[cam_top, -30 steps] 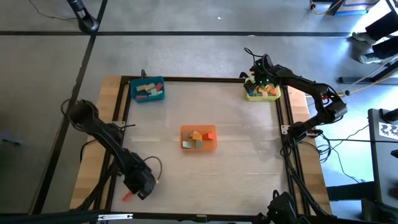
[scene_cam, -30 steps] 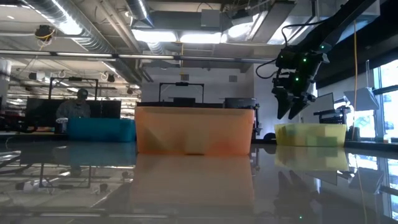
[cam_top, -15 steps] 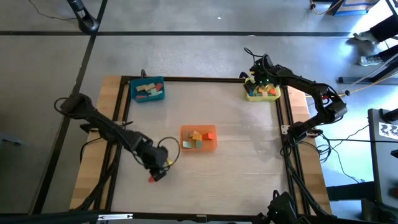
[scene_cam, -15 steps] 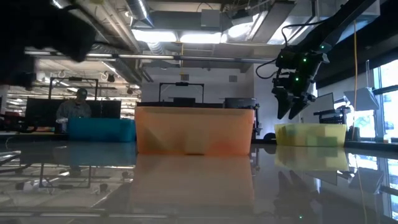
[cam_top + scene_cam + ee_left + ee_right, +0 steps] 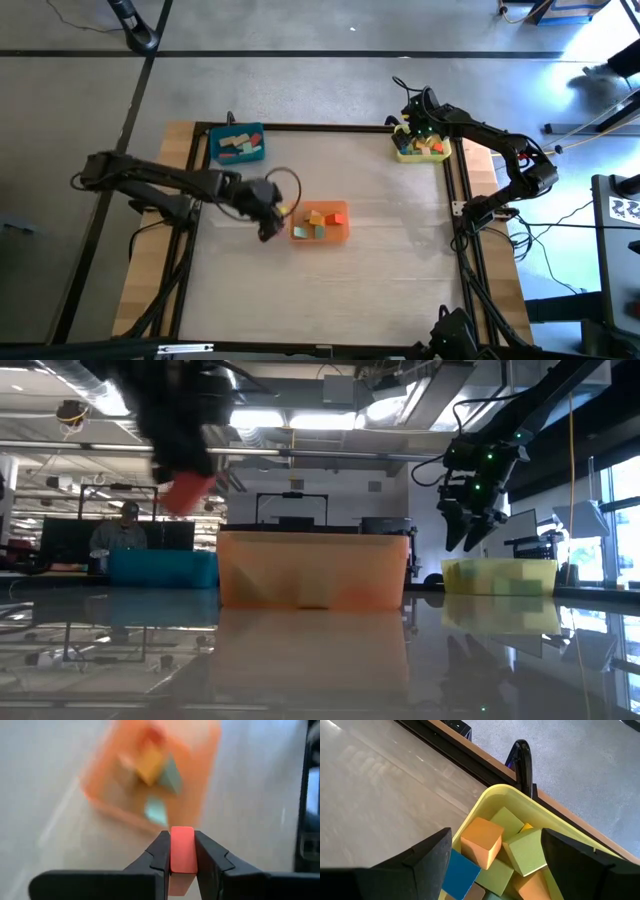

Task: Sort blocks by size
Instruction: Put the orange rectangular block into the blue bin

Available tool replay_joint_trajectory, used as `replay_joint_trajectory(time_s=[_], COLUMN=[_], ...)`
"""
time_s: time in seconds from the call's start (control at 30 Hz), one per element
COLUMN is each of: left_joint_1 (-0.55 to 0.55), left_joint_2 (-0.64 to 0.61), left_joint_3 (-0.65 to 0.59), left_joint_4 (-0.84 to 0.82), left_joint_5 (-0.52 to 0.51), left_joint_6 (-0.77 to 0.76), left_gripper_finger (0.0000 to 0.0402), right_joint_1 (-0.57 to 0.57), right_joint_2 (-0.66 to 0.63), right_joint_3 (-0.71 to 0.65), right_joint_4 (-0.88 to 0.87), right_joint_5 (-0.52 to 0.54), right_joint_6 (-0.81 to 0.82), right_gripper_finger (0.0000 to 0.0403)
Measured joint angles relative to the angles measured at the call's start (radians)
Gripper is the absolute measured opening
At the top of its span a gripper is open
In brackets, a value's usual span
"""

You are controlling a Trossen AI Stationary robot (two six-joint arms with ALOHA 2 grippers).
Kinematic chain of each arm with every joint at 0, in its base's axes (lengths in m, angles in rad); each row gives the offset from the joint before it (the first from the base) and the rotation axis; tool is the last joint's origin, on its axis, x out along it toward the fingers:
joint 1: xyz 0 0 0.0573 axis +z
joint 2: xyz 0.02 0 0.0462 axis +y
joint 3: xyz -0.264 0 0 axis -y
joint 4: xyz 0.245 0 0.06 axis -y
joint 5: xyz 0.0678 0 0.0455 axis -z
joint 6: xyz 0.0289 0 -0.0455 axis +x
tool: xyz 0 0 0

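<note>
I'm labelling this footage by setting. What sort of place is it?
Probably a robotics lab or open workshop: exposed silver ceiling ducts and strip lights, a person seated at dark monitors behind the table, and a black-framed wooden work table carrying an orange plastic tray.

The orange tray (image 5: 150,775) and its blocks (image 5: 157,770) look motion-blurred, shapes uncertain.

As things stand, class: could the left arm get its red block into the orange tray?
Probably yes. The left gripper, shut on the red block, hangs just beside the orange tray, whose top is open, and nothing stands between them.
</note>
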Motion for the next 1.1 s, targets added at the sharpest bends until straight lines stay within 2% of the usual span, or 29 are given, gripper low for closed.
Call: replay_joint_trajectory(time_s=[0.13,0.37,0.57,0.73,0.87,1.1], left_joint_1=[0.147,0.412,0.642,0.802,0.895,0.959], left_joint_2=[-0.027,-0.037,-0.037,-0.037,-0.019,0.064], left_joint_3=[0.0,0.0,0.001,0.0,-0.031,-0.077], left_joint_4=[0.061,0.155,0.216,0.202,0.248,0.289], left_joint_5=[-0.037,-0.22,-0.236,-0.297,-0.303,-0.302], left_joint_6=[0.142,0.374,0.492,0.548,0.563,0.486], left_gripper_finger=[0.0049,0.005,0.0056,0.0056,0.0052,0.0071], right_joint_1=[0.0,0.0,0.0,0.0,0.0,0.0], right_joint_2=[0.0,0.0,0.0,0.0,0.0,0.0], right_joint_3=[0.0,0.0,0.0,0.0,0.0,0.0], right_joint_4=[0.011,0.036,0.037,0.039,0.053,0.053], right_joint_5=[0.0,0.0,0.0,0.0,0.0,-0.008], right_joint_6=[0.0,-0.005,-0.006,-0.006,-0.006,-0.006], right_gripper_finger=[0.0303,0.0303,0.0303,0.0303,0.0303,0.0303])
